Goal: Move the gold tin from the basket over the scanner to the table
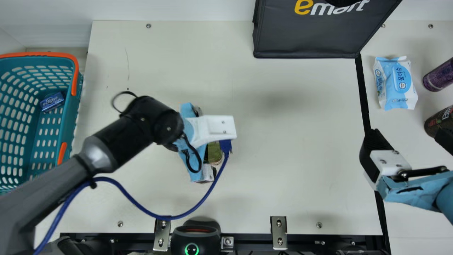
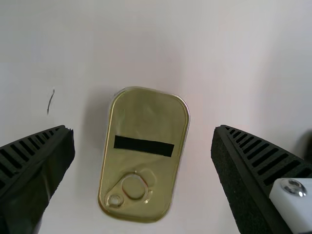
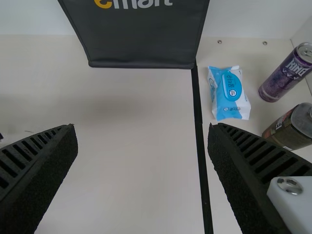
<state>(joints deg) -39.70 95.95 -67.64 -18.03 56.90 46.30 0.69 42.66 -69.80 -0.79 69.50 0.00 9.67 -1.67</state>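
My left gripper (image 1: 207, 156) is over the middle-left of the table in the main view, its wrist hiding most of the gold tin (image 1: 214, 153). In the left wrist view the gold tin (image 2: 144, 168) lies flat on the table, ring pull showing, between the spread fingers of the left gripper (image 2: 143, 170), touching neither. The right gripper (image 1: 407, 141) is at the right side of the table; in the right wrist view the gripper (image 3: 143, 170) stands open and holds nothing. The scanner (image 1: 195, 237) is at the front edge with a green light. The teal basket (image 1: 76, 117) stands at far left.
A small blue pack (image 1: 52, 102) lies in the basket. A black bag (image 1: 308, 39) stands at the back. Right of the black tape line are a wipes pack (image 1: 395, 83), a purple can (image 1: 439, 76) and a dark jar (image 1: 439, 122). A blue cable (image 1: 152, 213) loops from the left arm.
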